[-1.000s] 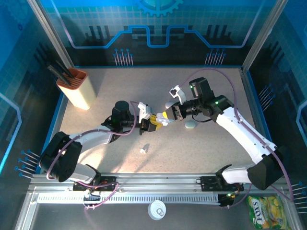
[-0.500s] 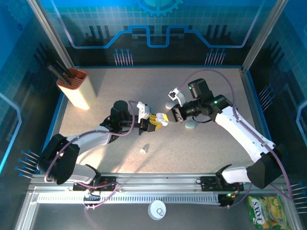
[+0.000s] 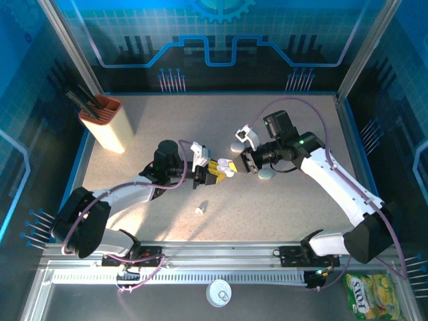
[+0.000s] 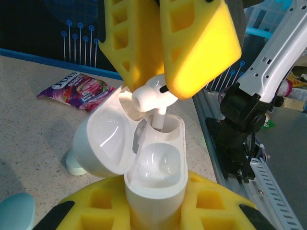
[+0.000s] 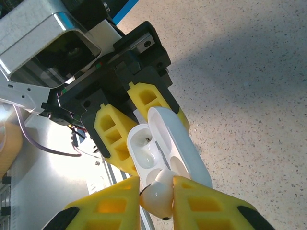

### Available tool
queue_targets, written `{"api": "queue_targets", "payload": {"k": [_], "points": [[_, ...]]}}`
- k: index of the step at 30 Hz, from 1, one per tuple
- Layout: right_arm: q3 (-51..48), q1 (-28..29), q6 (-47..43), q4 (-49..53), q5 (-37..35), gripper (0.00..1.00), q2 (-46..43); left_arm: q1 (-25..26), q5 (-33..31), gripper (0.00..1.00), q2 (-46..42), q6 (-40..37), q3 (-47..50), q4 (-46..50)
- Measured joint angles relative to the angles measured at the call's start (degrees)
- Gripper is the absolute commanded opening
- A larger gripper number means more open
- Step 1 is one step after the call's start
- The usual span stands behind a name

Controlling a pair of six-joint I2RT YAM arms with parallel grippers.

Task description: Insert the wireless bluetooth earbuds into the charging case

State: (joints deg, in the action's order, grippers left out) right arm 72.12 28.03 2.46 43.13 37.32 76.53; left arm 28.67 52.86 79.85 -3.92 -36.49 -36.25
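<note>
Plainly, two earbuds point(image 4: 146, 93), one open case point(image 4: 156, 172)

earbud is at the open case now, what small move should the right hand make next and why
Probably ease the right hand a touch along the stem's line, into the case, to seat the earbud. Its stem tip is in the mouth of the far socket of the open charging case, gripped by the left hand, yet the bud's head sits above the rim.
</note>
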Motion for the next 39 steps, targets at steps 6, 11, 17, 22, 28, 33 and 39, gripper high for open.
{"api": "queue_targets", "payload": {"k": [6, 11, 17, 22, 28, 33, 39], "points": [[0.9, -0.2, -2.8, 1.9, 2.1, 0.19, 1.2, -0.1, 1.2, 0.13, 0.0, 1.1, -0.2, 0.0], [1.2, -0.4, -6.2, 3.1, 4.7, 0.19, 2.5, -0.3, 2.5, 0.14, 0.0, 2.6, -0.2, 0.0], [1.6, -0.4, -10.9, 4.8, 7.7, 0.32, 3.2, -0.4, 4.0, 0.14, 0.0, 3.8, -0.2, 0.1], [1.9, -0.2, -10.7, 4.9, 6.5, 0.42, 3.0, -0.5, 3.3, 0.14, 0.0, 3.9, -0.2, 0.5], [2.4, -0.2, -8.0, 4.2, 1.0, 0.47, 0.3, -1.1, 3.3, 0.14, 0.0, 3.9, -0.2, -0.6], [2.4, -0.2, -5.9, 2.3, -1.6, 0.47, -2.6, -2.8, 3.9, 0.14, 0.5, 4.1, -0.2, -5.7], [-2.2, 1.9, -0.9, -2.2, -3.5, 0.48, -6.8, -8.1, 3.9, 0.14, 2.8, 6.7, 2.4, -13.3]]}}
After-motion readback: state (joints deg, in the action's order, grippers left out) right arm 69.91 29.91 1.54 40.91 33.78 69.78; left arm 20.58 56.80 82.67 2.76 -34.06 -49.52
